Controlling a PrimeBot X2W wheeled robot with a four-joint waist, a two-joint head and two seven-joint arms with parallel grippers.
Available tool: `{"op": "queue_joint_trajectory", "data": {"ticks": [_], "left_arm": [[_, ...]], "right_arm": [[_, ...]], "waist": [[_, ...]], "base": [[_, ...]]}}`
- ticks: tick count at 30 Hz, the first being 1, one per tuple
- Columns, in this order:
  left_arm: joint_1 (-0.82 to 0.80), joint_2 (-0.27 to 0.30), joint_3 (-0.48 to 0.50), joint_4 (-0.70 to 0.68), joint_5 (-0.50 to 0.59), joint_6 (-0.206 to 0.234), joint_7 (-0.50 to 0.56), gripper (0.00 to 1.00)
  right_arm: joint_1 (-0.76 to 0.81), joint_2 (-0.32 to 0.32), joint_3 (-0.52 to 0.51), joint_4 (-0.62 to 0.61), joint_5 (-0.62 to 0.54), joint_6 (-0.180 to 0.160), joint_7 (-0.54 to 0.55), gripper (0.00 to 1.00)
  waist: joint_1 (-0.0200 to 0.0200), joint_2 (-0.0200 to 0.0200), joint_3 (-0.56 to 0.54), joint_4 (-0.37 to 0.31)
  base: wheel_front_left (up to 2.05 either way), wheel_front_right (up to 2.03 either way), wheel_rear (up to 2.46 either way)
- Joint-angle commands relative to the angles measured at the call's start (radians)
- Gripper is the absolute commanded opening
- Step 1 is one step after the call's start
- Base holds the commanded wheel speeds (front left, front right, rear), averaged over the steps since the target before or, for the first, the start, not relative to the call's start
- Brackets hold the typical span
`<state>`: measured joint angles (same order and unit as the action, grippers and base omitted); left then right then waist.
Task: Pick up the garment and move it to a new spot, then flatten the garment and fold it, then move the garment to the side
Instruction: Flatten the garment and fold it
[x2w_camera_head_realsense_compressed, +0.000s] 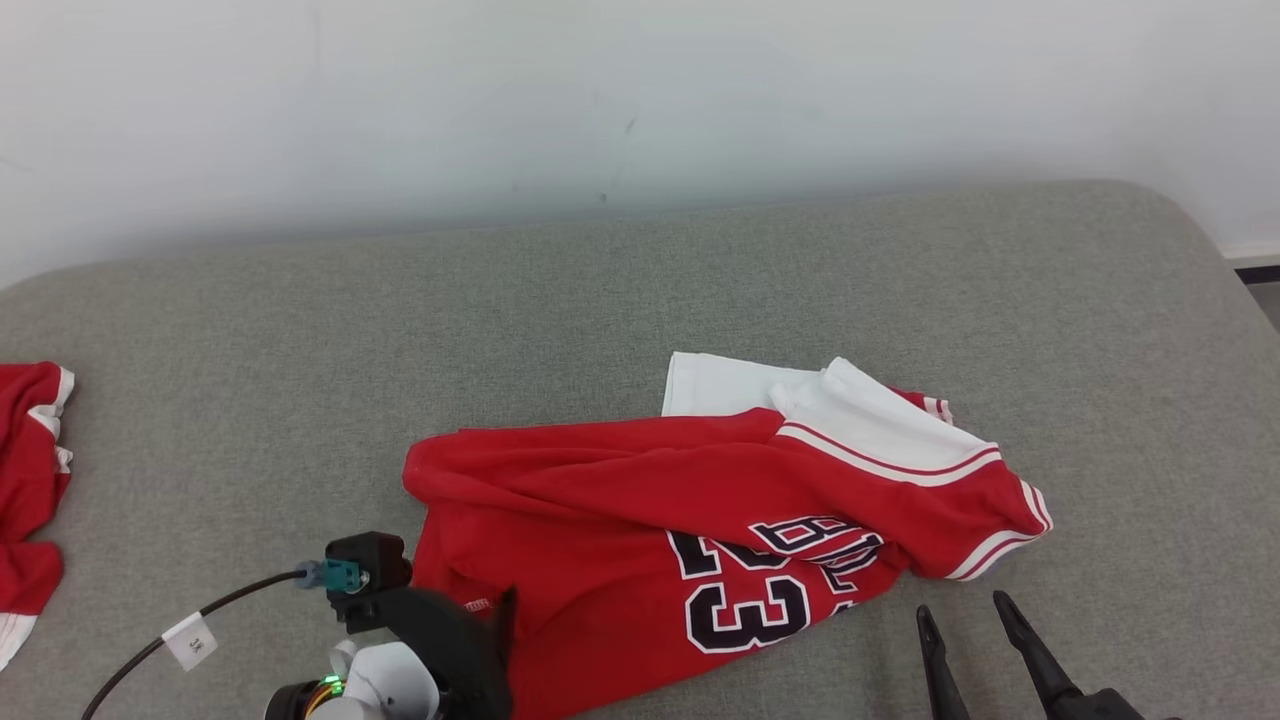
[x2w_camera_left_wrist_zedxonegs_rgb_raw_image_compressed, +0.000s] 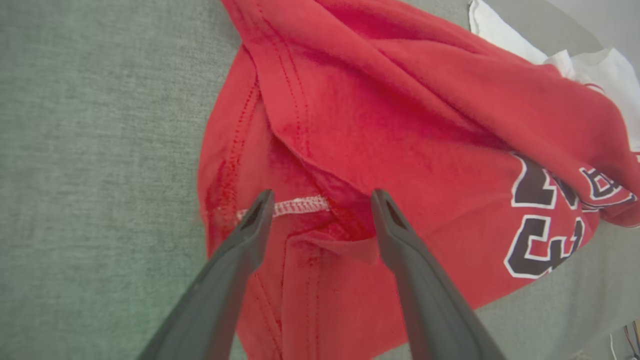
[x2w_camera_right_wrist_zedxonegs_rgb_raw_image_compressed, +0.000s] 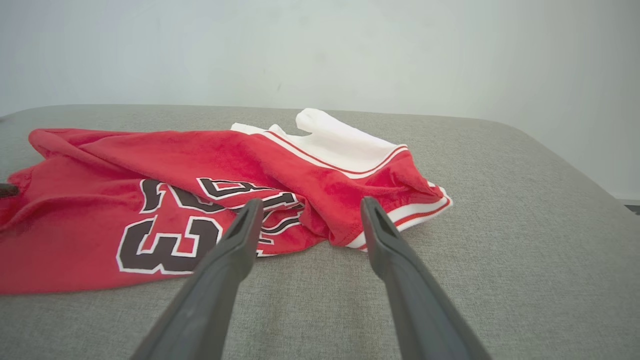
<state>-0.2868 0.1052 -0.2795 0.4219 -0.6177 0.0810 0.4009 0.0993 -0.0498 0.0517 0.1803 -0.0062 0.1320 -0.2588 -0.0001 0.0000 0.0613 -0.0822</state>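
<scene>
The jersey (x2w_camera_head_realsense_compressed: 640, 520) lies crumpled on the grey cushion (x2w_camera_head_realsense_compressed: 700, 290), the left gripper (x2w_camera_left_wrist_zedxonegs_rgb_raw_image_compressed: 322, 200) spread wide over its near left hem and the right gripper (x2w_camera_head_realsense_compressed: 961, 604) spread, empty, near its right end.

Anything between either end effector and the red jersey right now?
Nothing visible. The left end effector is open, poised right at the crumpled left end of the red jersey. The right end effector is open over bare grey cushion, just short of the jersey's striped edge, with nothing in the gap.
</scene>
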Motion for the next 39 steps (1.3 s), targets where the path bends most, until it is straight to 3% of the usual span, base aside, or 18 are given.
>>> {"op": "queue_joint_trajectory", "data": {"ticks": [1,10,19,20,21,23,30,39], "left_arm": [[0.020,0.008,-0.005,-0.022,-0.002,0.007,0.020,1.00],[0.037,0.028,-0.022,-0.098,0.011,0.017,0.044,1.00],[0.000,0.020,-0.038,-0.083,0.013,0.020,0.049,0.99],[-0.002,0.019,-0.040,-0.080,0.013,0.019,0.053,0.84],[-0.004,0.019,-0.041,-0.077,0.012,0.018,0.053,0.50],[-0.006,0.019,-0.045,-0.078,0.011,0.011,0.049,0.00],[0.035,0.034,-0.026,-0.122,0.000,0.015,0.015,0.00],[0.187,0.057,-0.007,-0.283,-0.027,0.035,-0.008,0.00]], "right_arm": [[-0.002,-0.001,-0.002,0.001,0.005,-0.003,-0.002,1.00],[-0.007,-0.001,0.001,0.002,0.014,-0.003,-0.003,1.00],[-0.017,-0.001,0.005,0.007,0.017,-0.003,-0.005,1.00],[-0.019,-0.001,0.006,0.009,0.018,-0.003,-0.005,1.00],[-0.020,-0.001,0.006,0.009,0.018,-0.003,-0.005,1.00],[-0.020,-0.001,0.006,0.010,0.021,-0.003,-0.005,1.00],[-0.010,-0.001,-0.002,0.012,0.027,-0.003,-0.006,1.00],[-0.001,-0.001,-0.012,0.009,0.028,-0.003,-0.007,1.00]], "waist": [[0.0001,0.0000,0.002,-0.001],[0.0001,0.0000,0.010,0.003],[0.0001,0.0000,0.020,0.006],[0.0001,0.0000,0.021,0.005],[0.0001,0.0000,0.021,0.004],[0.0001,0.0000,0.022,0.003],[0.0001,0.0000,0.022,0.009],[0.0001,0.0000,0.024,0.042]], "base": [[0.00,0.00,0.00],[0.00,0.00,0.00],[0.00,0.00,0.00],[0.00,0.00,0.00],[0.00,0.00,0.00],[0.00,0.00,0.00],[0.00,0.00,0.00],[0.00,0.00,0.00]]}}
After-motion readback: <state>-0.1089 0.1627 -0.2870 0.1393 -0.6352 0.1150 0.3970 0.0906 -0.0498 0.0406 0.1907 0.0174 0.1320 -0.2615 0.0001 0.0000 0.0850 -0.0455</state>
